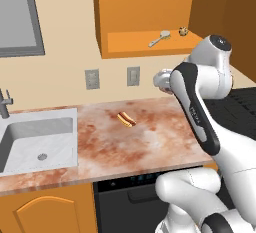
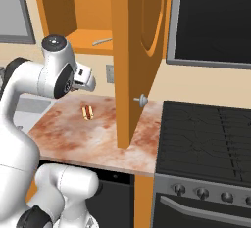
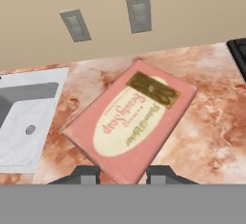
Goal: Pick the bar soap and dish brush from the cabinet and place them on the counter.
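The pink bar soap (image 3: 130,121) is sitting between the two dark fingers (image 3: 85,174), which are squeezing its near end and holding it up in the air. Past the fingers, far below the soap, the reddish table (image 3: 211,122) is waiting, with the white sink (image 3: 19,122) off to one side. The dish brush (image 1: 159,39) is lying high above the fingers on the shelf of the open cabinet (image 1: 131,44). A hot dog (image 1: 126,119) is lying on the table too. To do this step well, I think the arm should be going down slowly, keeping the soap flat, staying away from the sink, and letting go only when the soap is touching the table.
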